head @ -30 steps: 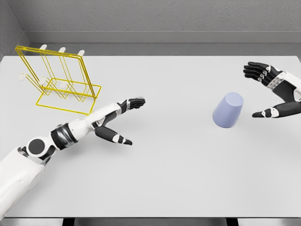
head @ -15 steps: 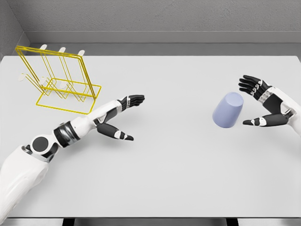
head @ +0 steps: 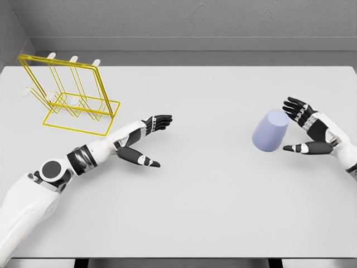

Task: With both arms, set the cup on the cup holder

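A pale lavender cup [head: 270,130] stands upside down on the white table [head: 212,212], right of the middle. My right hand [head: 298,127] sits just right of it, fingers spread around its side without closing; whether they touch it I cannot tell. A yellow wire cup holder [head: 68,96] with white-tipped pegs stands at the far left. My left hand [head: 149,139] hovers open over the table, right of the holder and well left of the cup.
A grey wall runs behind the table's far edge. The table's front edge lies along the bottom of the view.
My right hand has come down and left, closing in on the cup's right side. The left arm has barely shifted. The cup has not moved.
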You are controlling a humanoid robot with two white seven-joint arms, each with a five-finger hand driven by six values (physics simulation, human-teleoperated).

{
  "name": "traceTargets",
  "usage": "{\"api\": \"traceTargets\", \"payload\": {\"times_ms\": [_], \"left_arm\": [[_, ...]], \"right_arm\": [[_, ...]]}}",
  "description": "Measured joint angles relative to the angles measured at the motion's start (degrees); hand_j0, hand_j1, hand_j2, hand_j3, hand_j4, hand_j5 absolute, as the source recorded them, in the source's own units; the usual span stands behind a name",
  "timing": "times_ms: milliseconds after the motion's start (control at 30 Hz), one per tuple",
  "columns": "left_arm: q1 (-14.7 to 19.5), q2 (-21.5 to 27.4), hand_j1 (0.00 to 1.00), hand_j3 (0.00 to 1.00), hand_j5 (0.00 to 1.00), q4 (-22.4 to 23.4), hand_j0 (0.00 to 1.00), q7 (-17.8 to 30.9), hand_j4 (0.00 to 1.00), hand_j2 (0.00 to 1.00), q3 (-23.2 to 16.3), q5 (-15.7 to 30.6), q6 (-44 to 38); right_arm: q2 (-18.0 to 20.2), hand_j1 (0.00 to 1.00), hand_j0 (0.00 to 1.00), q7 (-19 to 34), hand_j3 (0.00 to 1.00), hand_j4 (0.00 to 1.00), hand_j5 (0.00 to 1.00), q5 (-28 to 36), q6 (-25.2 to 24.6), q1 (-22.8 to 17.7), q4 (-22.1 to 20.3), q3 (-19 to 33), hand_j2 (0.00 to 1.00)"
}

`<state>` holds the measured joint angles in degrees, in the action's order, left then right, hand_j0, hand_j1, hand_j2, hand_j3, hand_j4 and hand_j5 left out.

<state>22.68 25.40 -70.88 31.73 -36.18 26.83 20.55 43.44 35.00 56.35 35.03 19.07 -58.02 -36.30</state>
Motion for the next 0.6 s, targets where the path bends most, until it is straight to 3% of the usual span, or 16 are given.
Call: {"api": "traceTargets", "payload": {"times_ms": [600], "left_arm": [[-0.1, -0.1, 1.0, 1.0, 1.0, -0.1, 1.0, -0.1, 1.0, 1.0, 0.0, 0.8, -0.4]], "right_arm": [[-4.4, 1.0, 1.0, 0.0, 1.0, 1.0, 1.0, -0.1, 0.0, 0.1, 3.7, -0.2, 1.0]]}}
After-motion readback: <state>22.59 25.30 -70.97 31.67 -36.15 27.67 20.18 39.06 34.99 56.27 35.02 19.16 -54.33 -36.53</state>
